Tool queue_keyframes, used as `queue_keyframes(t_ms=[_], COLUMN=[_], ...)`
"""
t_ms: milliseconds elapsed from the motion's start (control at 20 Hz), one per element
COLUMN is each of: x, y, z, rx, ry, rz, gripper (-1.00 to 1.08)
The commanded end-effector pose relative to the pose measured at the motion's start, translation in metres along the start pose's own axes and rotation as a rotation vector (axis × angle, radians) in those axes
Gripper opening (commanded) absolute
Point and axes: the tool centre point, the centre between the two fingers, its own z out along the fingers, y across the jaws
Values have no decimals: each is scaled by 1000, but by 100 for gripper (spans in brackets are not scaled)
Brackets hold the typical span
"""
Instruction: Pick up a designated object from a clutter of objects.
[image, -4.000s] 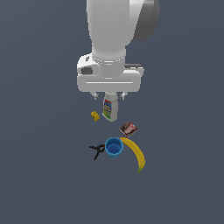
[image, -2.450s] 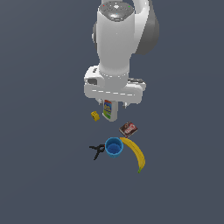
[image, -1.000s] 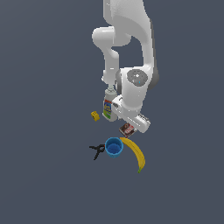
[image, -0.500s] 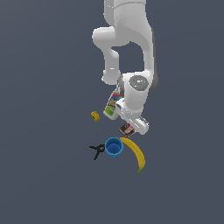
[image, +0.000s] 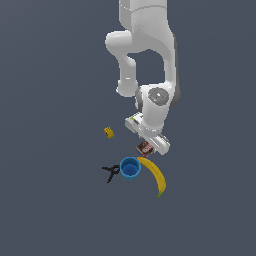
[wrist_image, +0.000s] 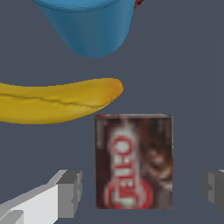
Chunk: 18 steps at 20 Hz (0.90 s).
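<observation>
The brown box lies flat on the dark grey counter, label up. In the wrist view its face shows a red band with white block lettering that reads roughly like "OTEL" or "JELL-O" turned on its side; it is too blurred to read for sure. A darker brown picture fills the other half of the face. There is one such box.

The claw is spread open and grips nothing. One grey finger pad stands to one side of the box and the other pad shows at the opposite edge of the wrist view, so the box sits between them with a gap on each side. In the exterior view the box peeks out just under the white hand of the arm.

One yellow banana lies just beside the box, its blunt tip near the box's corner; whether they touch is unclear. One blue cup stands beyond the banana. In the exterior view the cup sits between the banana and one black clamp, which touches or nearly touches it. One tiny yellow block lies well apart, towards the exterior view's left. A sliver of the white bottle shows by the arm; its label is unreadable.
</observation>
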Motion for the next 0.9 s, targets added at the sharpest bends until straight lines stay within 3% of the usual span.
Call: queue_keyframes(t_ms=[0,700,750,850], x=[0,-1,-1,-1], y=[0,0,0,0], z=[5,48,48,48], rx=[0,0,0,0], ry=[0,0,0,0], rz=[1,3,3,3], gripper=[100,100,-100,-100])
